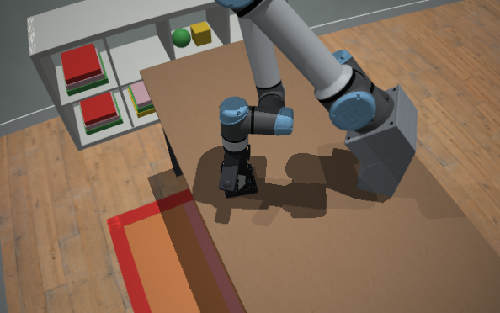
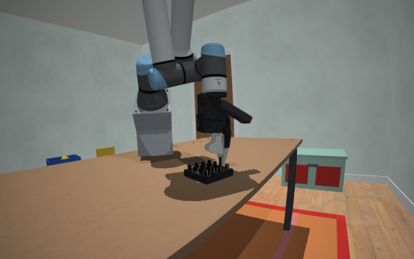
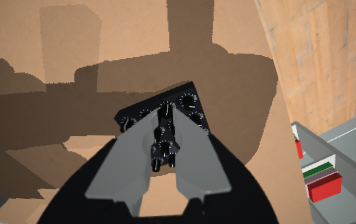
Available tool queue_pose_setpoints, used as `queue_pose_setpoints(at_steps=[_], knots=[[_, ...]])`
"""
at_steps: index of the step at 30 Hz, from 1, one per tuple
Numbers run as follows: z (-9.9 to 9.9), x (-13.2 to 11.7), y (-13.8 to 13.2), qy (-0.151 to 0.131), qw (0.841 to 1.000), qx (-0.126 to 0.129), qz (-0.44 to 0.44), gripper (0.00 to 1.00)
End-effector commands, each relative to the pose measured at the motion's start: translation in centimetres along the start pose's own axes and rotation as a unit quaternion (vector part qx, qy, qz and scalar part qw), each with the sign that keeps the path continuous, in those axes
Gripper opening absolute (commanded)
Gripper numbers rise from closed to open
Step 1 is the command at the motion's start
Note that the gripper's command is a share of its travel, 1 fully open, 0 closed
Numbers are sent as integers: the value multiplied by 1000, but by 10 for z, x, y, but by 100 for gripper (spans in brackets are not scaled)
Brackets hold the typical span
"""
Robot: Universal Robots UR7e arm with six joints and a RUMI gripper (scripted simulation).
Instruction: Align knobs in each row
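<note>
Knob box point(image 1: 251, 192) point(image 2: 208, 179) point(image 3: 155, 98) on table point(image 1: 337, 248) point(image 2: 104, 195) point(image 3: 245, 30), beneath gripper point(image 1: 241, 182) point(image 2: 222, 163) point(image 3: 166, 109). Wrist view: fingers mask several knobs, most pointers illegible; box's far edge slants up rightward. Jaws pinching knob point(image 3: 165, 111), its long axis roughly vertical in frame.

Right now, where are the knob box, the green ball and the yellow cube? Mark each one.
Knob box point(image 1: 252, 189) point(image 2: 208, 179) point(image 3: 156, 98): top, exterior and wrist views; its edge.
Green ball point(image 1: 181, 38): top view; its middle.
Yellow cube point(image 1: 202, 36): top view; its front face.
</note>
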State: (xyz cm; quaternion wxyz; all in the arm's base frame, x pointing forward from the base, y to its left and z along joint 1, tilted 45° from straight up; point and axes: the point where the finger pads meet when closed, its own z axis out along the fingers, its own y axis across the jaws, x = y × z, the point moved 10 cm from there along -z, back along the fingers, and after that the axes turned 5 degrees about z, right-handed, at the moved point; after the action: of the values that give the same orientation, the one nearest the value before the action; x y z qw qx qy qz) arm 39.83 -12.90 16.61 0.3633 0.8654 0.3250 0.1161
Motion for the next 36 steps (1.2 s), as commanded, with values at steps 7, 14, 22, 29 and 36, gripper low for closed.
queue_pose_setpoints(at_steps=[7,14,22,29,36], knots=[[0,0,-1,1,996,0,-88,4],[0,0,-1,1,986,-1,-165,4],[0,-1,-2,1,967,-1,-253,4],[0,-1,-2,1,952,-1,-305,4],[0,-2,-3,1,928,-1,-373,4]])
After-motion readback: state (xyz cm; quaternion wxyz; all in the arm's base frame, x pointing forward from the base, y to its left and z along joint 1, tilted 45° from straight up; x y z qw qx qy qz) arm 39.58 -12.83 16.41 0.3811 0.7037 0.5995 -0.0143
